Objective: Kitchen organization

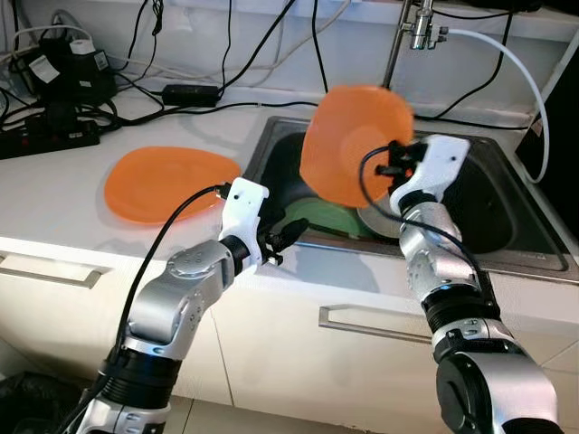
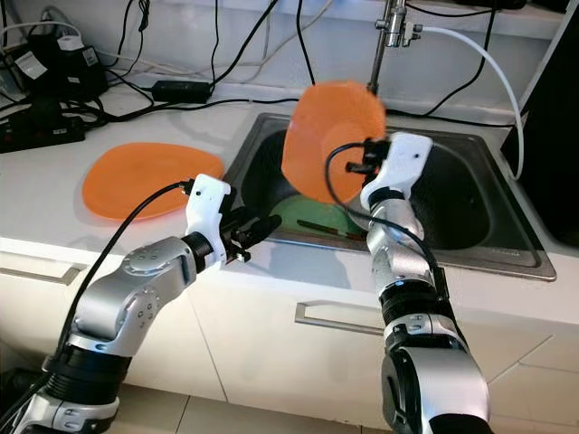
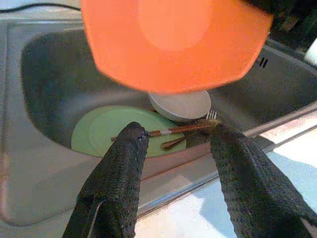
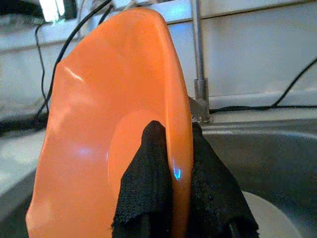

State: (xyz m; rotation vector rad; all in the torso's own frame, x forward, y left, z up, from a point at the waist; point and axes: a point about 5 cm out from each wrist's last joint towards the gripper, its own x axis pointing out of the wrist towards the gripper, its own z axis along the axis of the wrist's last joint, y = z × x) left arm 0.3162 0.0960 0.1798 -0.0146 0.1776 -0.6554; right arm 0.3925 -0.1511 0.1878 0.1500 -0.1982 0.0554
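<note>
Now, held plate: an orange plate [image 1: 355, 145] is up on edge above the sink [image 1: 507, 226], its rim clamped between the two black fingers [image 4: 148, 198] of the right pincer [image 1: 391, 167].
Right pincer: clenched on the plate's right rim, one finger on each face, over the middle of the basin.
Plate's place: in the air in front of the tap [image 1: 409, 36], clear of the dishes below it.
Sink contents: a green plate [image 3: 106, 131] lies flat on the bottom; a smaller pale dish [image 3: 181, 105] sits just beside it, overlapping its edge; what look like chopsticks and a fork [image 3: 183, 131] lie across the green plate, though they are too small to be sure.
Left pincer: [image 1: 288, 237] released, fingers spread apart and holding nothing, at the near edge of the sink, pointing toward the basin.
Second orange plate: [image 1: 167, 183] lies flat on the white desk [image 1: 54, 199], to the left of the sink, well apart from the held one.
Back of desk: a black power strip [image 1: 45, 136] and tangled black cables [image 1: 194, 90] run along the wall.
Below: white cabinet drawer [image 1: 362, 344] with a metal handle.
</note>
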